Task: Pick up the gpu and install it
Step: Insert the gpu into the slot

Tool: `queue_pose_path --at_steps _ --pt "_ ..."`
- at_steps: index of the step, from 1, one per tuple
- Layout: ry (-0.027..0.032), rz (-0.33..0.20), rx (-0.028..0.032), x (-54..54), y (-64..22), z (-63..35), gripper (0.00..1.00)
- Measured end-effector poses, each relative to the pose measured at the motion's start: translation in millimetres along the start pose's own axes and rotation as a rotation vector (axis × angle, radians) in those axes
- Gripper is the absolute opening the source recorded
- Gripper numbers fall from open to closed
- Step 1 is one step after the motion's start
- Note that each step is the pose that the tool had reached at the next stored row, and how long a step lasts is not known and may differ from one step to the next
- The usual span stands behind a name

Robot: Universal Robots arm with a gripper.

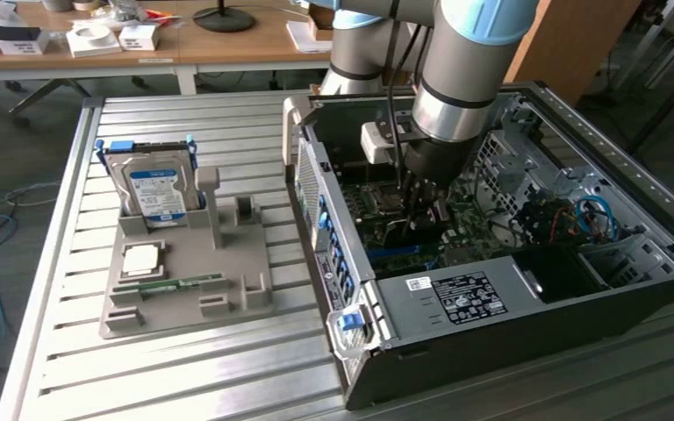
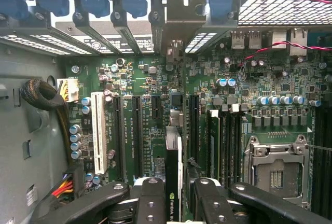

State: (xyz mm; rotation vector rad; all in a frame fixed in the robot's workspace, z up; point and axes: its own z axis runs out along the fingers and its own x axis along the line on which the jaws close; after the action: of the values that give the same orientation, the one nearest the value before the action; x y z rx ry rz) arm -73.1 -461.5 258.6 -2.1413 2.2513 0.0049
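Observation:
The gpu (image 2: 173,156) stands on edge over the green motherboard (image 2: 259,79), a thin black card seen from its top edge. Its silver bracket (image 2: 179,22) reaches the case's rear wall, among the blue slot latches. My gripper (image 2: 174,195) is shut on the card, one black finger (image 2: 150,203) on each side. In the exterior view the gripper (image 1: 419,210) reaches straight down into the open computer case (image 1: 490,298), in front of the card. Whether the card sits in its slot I cannot tell.
Black expansion slots and a white slot (image 2: 97,130) flank the card; the CPU socket (image 2: 275,167) and a cable bundle (image 2: 41,94) lie further off. Outside the case, a grey holder (image 1: 185,289) carries a silver hard drive (image 1: 155,189) and a memory stick (image 1: 173,285).

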Motion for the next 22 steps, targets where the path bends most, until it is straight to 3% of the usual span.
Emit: queue_pose_path --at_steps 10,15,22 --pt "0.0022 0.000 0.0001 0.0 0.0 1.0 0.26" --pt "0.0103 0.000 0.0002 0.0 0.0 1.0 0.26" --pt "0.0109 0.000 0.0002 0.0 0.0 1.2 0.26"
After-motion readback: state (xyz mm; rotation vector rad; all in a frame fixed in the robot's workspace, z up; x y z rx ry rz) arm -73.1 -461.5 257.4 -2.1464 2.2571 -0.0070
